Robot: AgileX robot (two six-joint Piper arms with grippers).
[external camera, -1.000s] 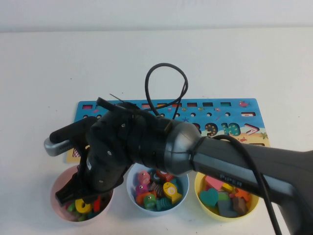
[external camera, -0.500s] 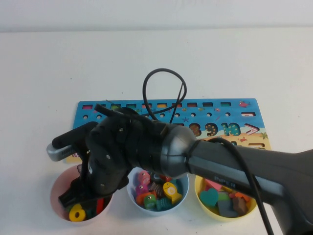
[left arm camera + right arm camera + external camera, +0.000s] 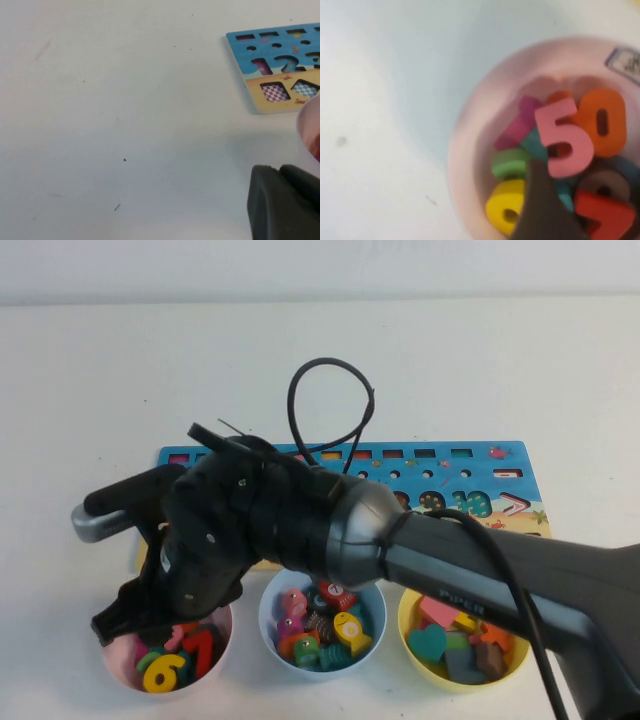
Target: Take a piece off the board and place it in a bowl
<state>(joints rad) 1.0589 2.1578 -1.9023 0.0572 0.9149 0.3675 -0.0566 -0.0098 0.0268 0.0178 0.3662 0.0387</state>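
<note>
The red 7 piece point(image 3: 203, 652) lies in the pink bowl point(image 3: 118, 658) at the desk's near left edge (beside a yellow 6), off the board point(image 3: 470, 462). The right gripper point(image 3: 128, 617) hovers over the bowl, probably empty. Left gripper point(image 3: 285, 202): parked nearby, closed and empty.
</note>
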